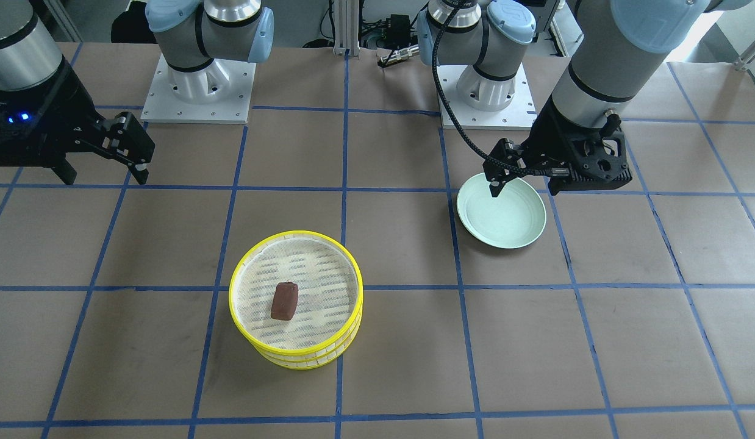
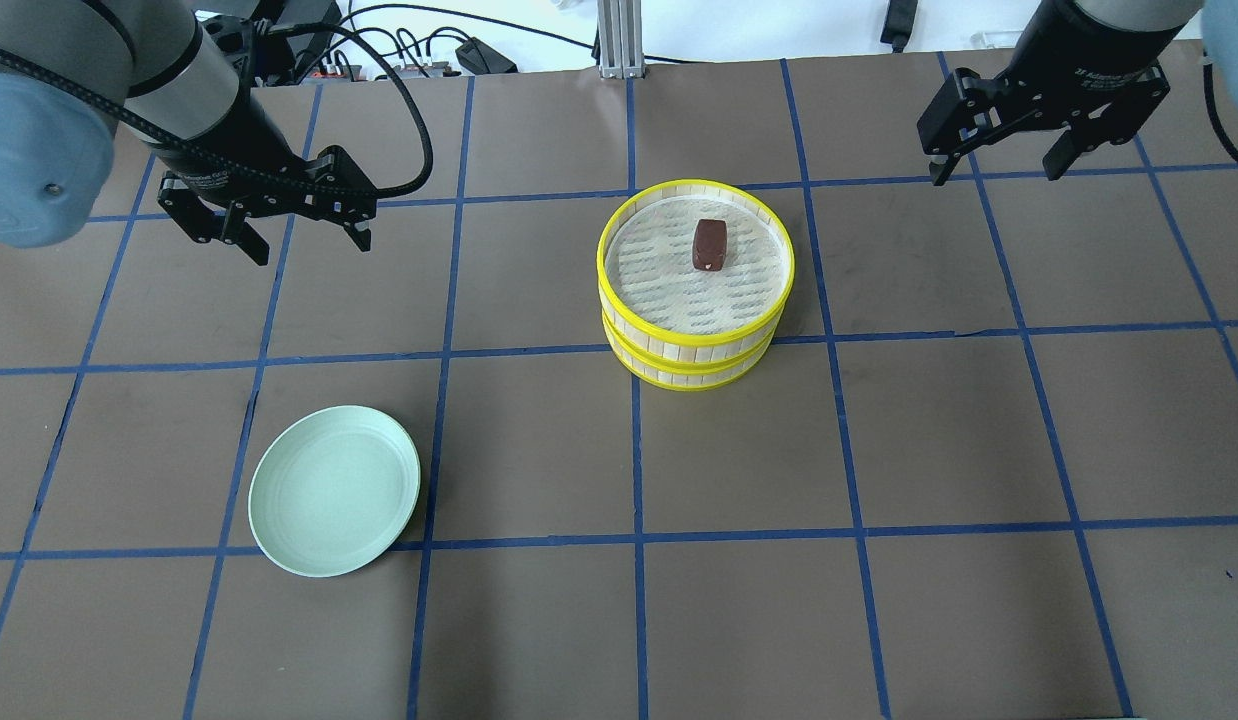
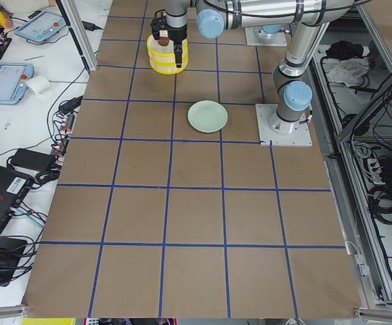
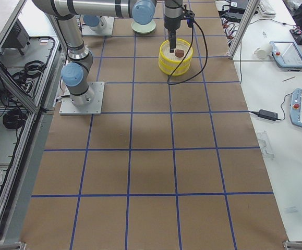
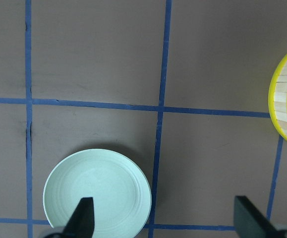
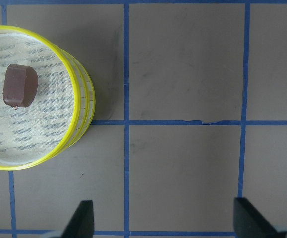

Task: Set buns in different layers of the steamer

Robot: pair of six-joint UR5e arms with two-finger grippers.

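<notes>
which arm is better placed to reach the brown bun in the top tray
Right. The right tool hangs open nearer the top tray, and its camera sees the brown bun; the left tool is near the green plate.

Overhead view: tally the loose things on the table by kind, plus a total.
Steamer trays: 2, stacked
Brown bun: 1
Green plate: 1
Total: 4 in view; the lower tray hides its inside.
</notes>
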